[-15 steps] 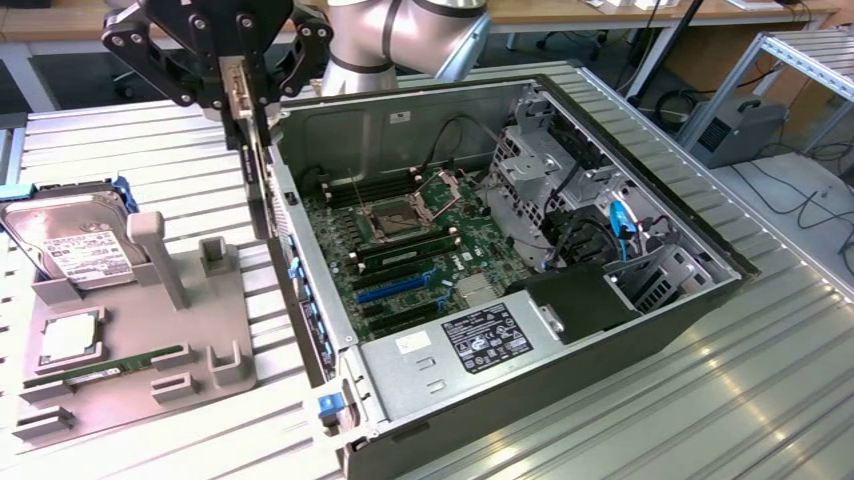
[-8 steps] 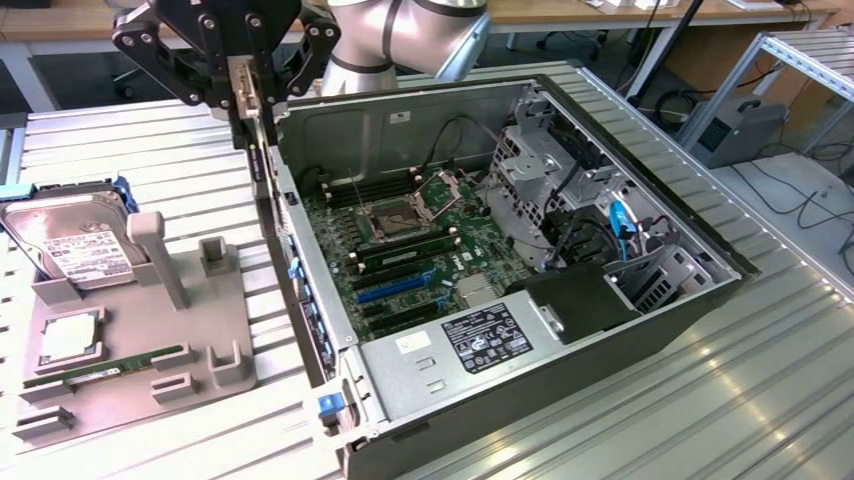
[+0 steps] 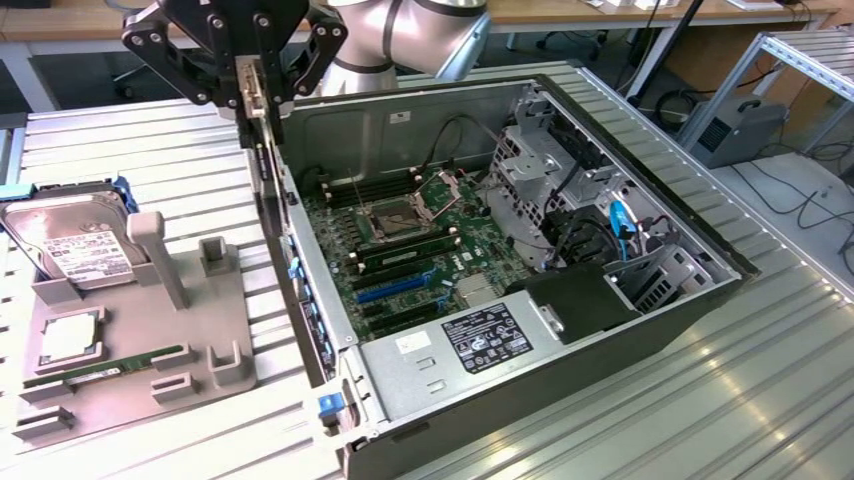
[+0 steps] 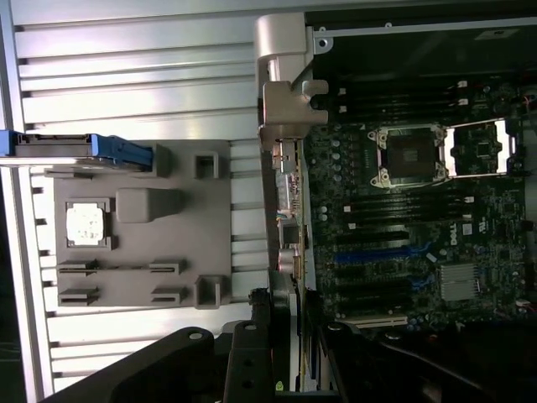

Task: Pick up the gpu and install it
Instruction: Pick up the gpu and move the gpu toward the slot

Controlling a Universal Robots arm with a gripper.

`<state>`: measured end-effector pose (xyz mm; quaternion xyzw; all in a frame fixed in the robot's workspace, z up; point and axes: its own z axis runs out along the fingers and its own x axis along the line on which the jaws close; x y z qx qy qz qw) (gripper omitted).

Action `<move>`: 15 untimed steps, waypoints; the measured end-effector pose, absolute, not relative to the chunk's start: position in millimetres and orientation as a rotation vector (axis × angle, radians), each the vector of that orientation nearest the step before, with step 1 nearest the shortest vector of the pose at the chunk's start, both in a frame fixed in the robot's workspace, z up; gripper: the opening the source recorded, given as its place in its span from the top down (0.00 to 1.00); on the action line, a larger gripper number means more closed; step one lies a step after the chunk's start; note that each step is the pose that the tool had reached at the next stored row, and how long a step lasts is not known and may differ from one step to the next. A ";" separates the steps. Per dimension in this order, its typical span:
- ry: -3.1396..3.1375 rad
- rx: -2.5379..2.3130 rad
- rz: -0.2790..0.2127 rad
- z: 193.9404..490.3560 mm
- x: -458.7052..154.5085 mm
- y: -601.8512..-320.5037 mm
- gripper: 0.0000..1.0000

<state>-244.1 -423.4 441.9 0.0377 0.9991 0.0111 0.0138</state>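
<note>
Exterior view: the end effector [image 3: 263, 95] is pinching the gpu [image 3: 274, 170] by its upper part, its black fingers pressed onto the card's two faces. The card hangs upright and edge-on, with its silver bracket along the side towards the exterior view's left. It hangs over the rim of the open computer case [image 3: 641, 330], on the side nearest the grey holder [image 3: 200, 330]. Its lower end reaches down beside the case wall, apart from the blue slots [image 3: 394, 285] on the motherboard [image 3: 414, 250].

The holder rests on the ribbed metal worktop [image 3: 747, 400] just beside the case. It carries a hard drive [image 3: 74, 245] with a white label, a square processor chip [image 3: 67, 340] and a narrow green memory stick [image 3: 127, 362].

Wrist view: the end effector [image 4: 284, 332] grips the gpu [image 4: 288, 218], seen along its thin edge with the bracket's bent silver tab at the far end. The card lines up with the boundary between the holder [image 4: 210, 218] and the motherboard [image 4: 403, 210], whose blue slots [image 4: 377, 252] stand well to one side of it.
</note>
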 end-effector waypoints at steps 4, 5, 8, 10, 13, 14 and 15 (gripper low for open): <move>3.112 0.117 0.034 441.9 -241.3 -423.4 0.73; 3.112 0.117 0.033 441.9 -240.3 -423.4 0.73; 3.112 0.117 0.032 441.9 -237.6 -423.4 0.73; 3.112 0.117 0.032 441.9 -235.7 -423.4 0.73; 3.112 0.117 0.031 441.7 -231.4 -423.4 0.73; 3.112 0.117 0.030 441.6 -230.7 -423.4 0.73; 3.112 0.117 0.030 441.5 -229.6 -423.4 0.73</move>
